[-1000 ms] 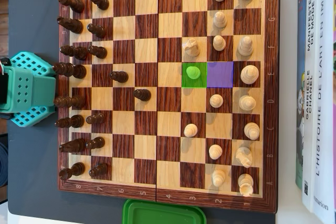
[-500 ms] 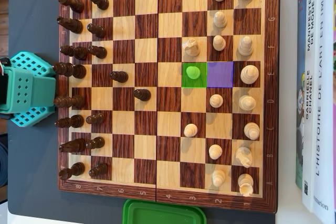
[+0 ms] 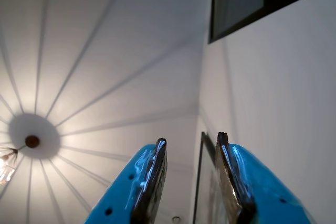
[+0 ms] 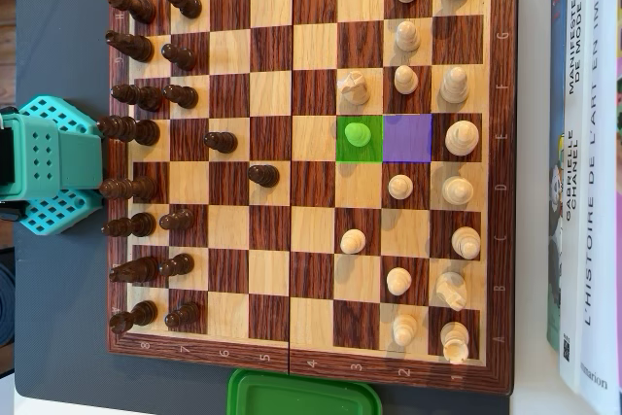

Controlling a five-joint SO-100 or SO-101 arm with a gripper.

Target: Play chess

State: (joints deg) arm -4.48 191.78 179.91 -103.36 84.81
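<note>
The gripper (image 3: 191,141) is pointed at the ceiling, its blue fingers slightly parted with nothing between them. The chessboard (image 4: 301,355) is laid on the counter, a pawn (image 4: 358,133) seated on its green-highlighted square.

In the overhead view my teal plastic arm (image 4: 44,164) sits at nine o'clock, just off the folding wooden chessboard (image 4: 309,364). Dark wooden pieces (image 4: 131,128) line the board's nine o'clock side, pale wooden pieces (image 4: 459,138) its three o'clock side. Upright books (image 4: 588,172) stand beyond at three o'clock; a green plastic lid (image 4: 303,396) lies at six.
</note>
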